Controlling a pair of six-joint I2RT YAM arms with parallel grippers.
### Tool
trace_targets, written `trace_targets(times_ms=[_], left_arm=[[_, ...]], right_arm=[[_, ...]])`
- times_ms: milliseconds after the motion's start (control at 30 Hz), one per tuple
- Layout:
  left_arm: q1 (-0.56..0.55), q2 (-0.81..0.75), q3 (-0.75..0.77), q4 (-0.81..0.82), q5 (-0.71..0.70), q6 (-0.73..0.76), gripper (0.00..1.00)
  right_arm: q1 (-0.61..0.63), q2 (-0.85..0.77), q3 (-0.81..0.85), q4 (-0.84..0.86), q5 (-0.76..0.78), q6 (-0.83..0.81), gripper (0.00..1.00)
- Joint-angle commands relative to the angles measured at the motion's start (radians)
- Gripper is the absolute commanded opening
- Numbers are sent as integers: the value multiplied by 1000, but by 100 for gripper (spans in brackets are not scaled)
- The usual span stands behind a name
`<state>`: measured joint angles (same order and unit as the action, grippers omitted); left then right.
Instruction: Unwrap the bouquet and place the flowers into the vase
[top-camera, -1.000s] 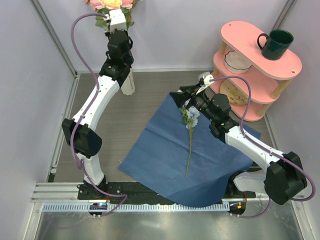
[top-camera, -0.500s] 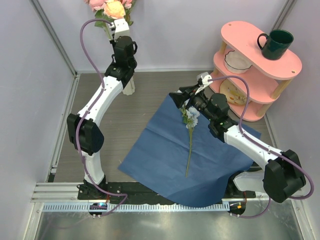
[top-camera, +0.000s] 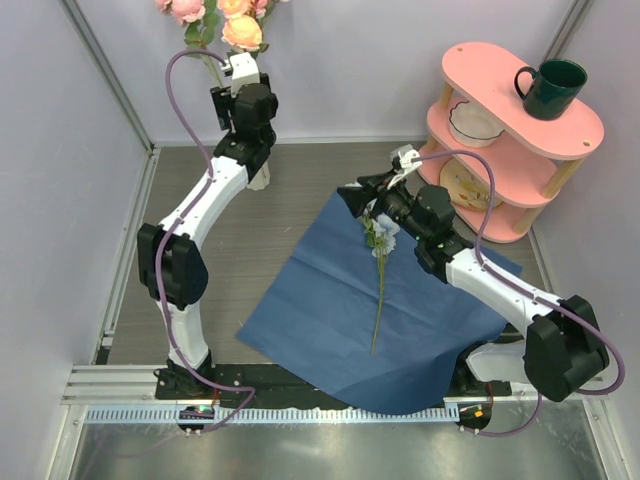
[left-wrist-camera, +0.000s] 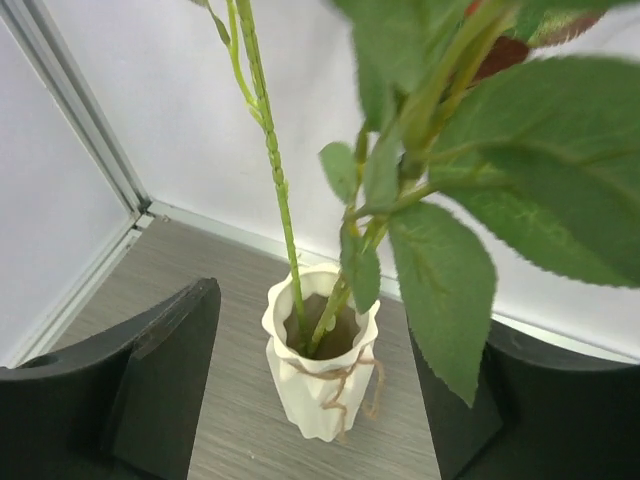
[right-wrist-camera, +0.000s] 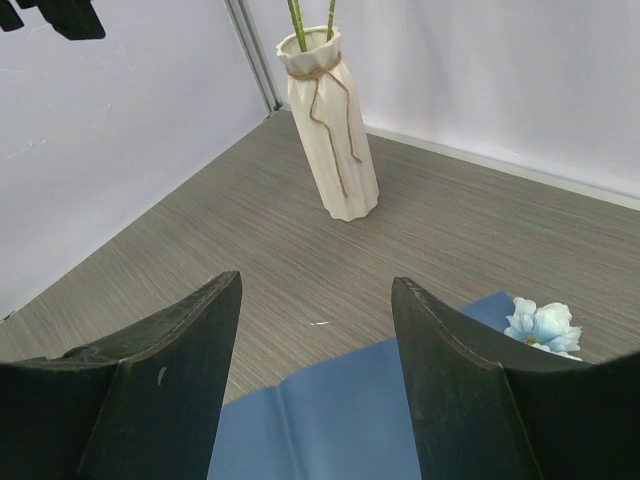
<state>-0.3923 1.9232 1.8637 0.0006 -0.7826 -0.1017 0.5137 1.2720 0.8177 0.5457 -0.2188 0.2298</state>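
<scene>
At the far left corner of the worktop (top-camera: 250, 250): one vase (left-wrist-camera: 320, 370), cream-white, ribbed, upright, with a twine (left-wrist-camera: 335, 372) tie around its neck.

Contents: flowers (top-camera: 243, 30), pink and peach blooms on long green stems (left-wrist-camera: 275, 170). The stems entered the scalloped mouth and the blooms rose well above it against the back wall. Large green leaves (left-wrist-camera: 450, 290) filled the upper right of the left wrist view.

Left tool (left-wrist-camera: 312, 325): held above the vase, pointing nearly level. Its jaws were spread wide, one either side of the stems, gripping nothing.

Blue wrap paper (top-camera: 330, 320): one sheet, unfolded, lying flat from mid-worktop to the near edge.

Pale blue flower (top-camera: 380, 270): one stem, lying loose on the paper, bloom towards the far end, stem pointing to the near edge.

Right tool (right-wrist-camera: 315, 300): hanging over the far corner of the paper just beyond the bloom, facing the vase. Its jaws were parted and empty.

Pink shelf (top-camera: 520, 120): three-tiered, at the far right. A dark green mug (top-camera: 550, 88) stood on the top tier and a white bowl (top-camera: 475, 125) on the tier below.
</scene>
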Motion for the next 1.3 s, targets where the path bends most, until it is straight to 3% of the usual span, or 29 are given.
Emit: trace_targets(times_ms=[0,133,300,367,567,667,733,767,833,1067,1267], left_arm=[[4,-111,-55,-31,8,-87,86],[4,-240,-199,-57,52,-226,100],[4,-467,-406,-114,183,-421,100],[4,-538,-512,-128,294,-487,100],[4,-791,-753,-142,544,-543,100],[4,-889,-802,-227,583,-552,100],[4,-929,-816,-298,594,-553,100],[4,-969,-827,-318,592,-555,100],[4,-1006,-836,-358,586,-555,100],[4,-1087,-845,-404,603,-569,100],[4,-1076,-873,-367,660,-592,100]], right_arm=[[-4,6,57,30,-2,-17,67],[-4,15,75,-1,1,-18,67],[-3,59,129,-82,41,-14,68],[-4,78,178,-151,55,-12,68],[-3,165,325,-364,122,20,69],[-3,205,408,-486,206,81,71],[-4,231,475,-605,333,161,78],[-4,262,498,-640,470,271,79],[-6,292,552,-737,567,365,82],[-7,561,808,-1137,882,566,88],[-9,563,861,-1282,912,614,84]])
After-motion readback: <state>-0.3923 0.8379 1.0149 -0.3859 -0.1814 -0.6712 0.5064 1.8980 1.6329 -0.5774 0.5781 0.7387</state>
